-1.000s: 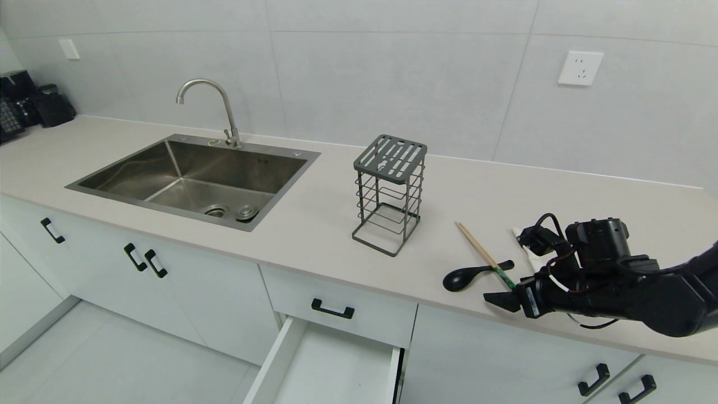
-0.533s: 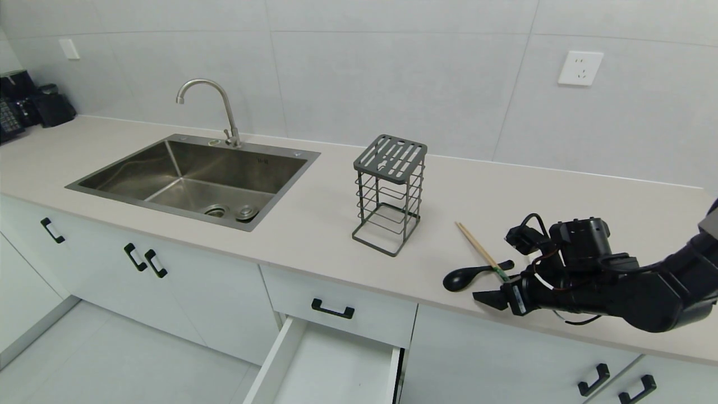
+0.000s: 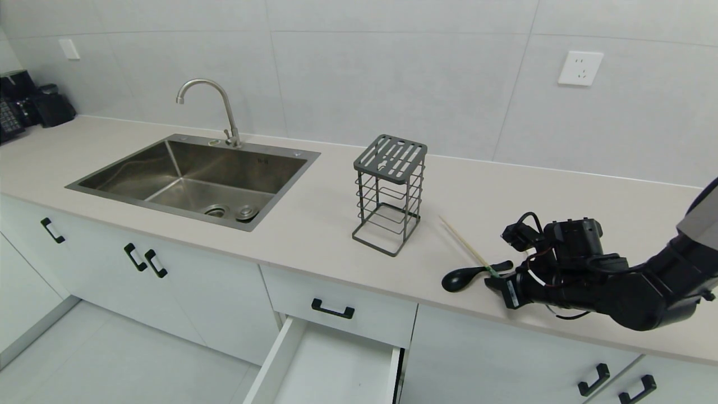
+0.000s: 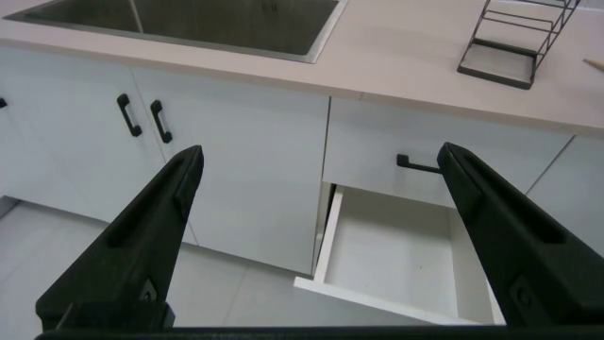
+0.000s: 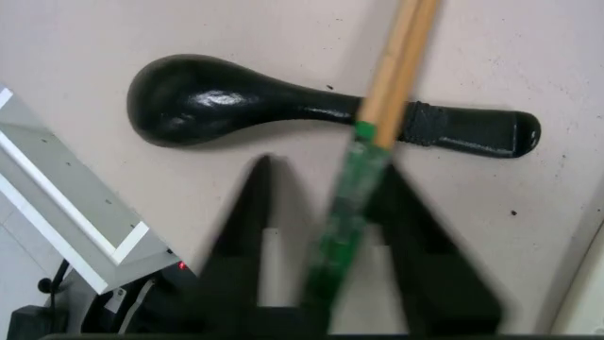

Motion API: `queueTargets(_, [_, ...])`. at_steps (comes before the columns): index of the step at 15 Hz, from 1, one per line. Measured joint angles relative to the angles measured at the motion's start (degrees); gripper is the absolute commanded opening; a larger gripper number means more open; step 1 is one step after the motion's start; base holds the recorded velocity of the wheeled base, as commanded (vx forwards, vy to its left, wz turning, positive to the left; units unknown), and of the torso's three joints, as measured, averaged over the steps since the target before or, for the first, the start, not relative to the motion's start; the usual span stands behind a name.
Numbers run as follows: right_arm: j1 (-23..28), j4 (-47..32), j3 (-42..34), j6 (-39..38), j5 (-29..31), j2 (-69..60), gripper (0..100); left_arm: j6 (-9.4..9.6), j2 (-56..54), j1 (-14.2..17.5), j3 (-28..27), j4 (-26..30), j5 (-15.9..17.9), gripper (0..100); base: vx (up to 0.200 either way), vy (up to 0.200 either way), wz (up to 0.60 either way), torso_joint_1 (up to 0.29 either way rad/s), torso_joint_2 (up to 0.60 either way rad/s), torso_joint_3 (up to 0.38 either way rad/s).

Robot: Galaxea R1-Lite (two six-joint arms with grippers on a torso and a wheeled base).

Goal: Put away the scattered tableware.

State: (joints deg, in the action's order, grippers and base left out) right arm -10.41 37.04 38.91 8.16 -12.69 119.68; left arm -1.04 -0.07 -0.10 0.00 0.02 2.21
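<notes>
Noted against a second ago: right gripper (image 3: pixel 492 279) carried leftward along the front edge of the tabletop (image 3: pixel 505 191), now up against the chopsticks (image 3: pixel 465 248). Far tips of the pair swung leftward, nearer the wire cutlery rack (image 3: pixel 389 193). No shift in the black spoon (image 3: pixel 474 273).

Chopsticks: wooden pair, green at the near end, lying crosswise over the black spoon's handle, right of the rack and close to the front edge. Green end sitting between the right gripper's fingers (image 5: pixel 250 227). Fingers parted, one on either side of the pair, with bare tabletop showing between one finger and the green end; not clamped. Contact on the other side blurred, cannot tell.

Black spoon: flat on the tabletop, bowl pointing toward the robot's left, handle end just beside the right gripper.

Left gripper (image 4: pixel 321 156): spread wide, holding nothing, hanging in front of the white cabinets (image 4: pixel 236 161), above the floor (image 4: pixel 217 293), facing the open drawer (image 4: pixel 396 255).

Farther out: rack upright, slotted top, mid-tabletop. Steel sink (image 3: pixel 224 163) with curved faucet (image 3: pixel 216 101) off to its left. Open drawer below the rack. Wall socket (image 3: pixel 580 67) on the tiles at upper right. Dark appliances (image 3: pixel 33 104) at the tabletop's far left end.
</notes>
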Motion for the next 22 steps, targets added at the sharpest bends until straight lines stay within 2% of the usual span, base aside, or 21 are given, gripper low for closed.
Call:
queueTargets(8, [1.29,0.05,-1.02,0.33,0.27,-1.82,0,-0.07,0.00,0.00,0.00,0.00,0.00,100,0.000,0.000,0.00,0.000,0.00,0.000])
queueTargets(13, [-0.89,5.39,-9.42,0.35,0.24,-8.84,0,0.04,0.00,-0.01,0.00,-0.02,0.33,100,0.000,0.000,0.00,0.000,0.00,0.000])
queueTargets(16, [-2.38,8.05,-15.93,0.35,0.29,-17.20,0,0.57,0.00,0.00,0.00,-0.02,0.50,100,0.000,0.000,0.00,0.000,0.00,0.000])
queueTargets(19, [-3.51,8.07,-20.70,0.35,0.32,-28.22,0,0.30,0.00,0.00,0.00,-0.02,0.50,100,0.000,0.000,0.00,0.000,0.00,0.000])
queueTargets(22, [-5.27,2.67,-23.87,0.38,0.32,-40.11,0,0.28,0.00,0.00,0.00,-0.02,0.50,100,0.000,0.000,0.00,0.000,0.00,0.000])
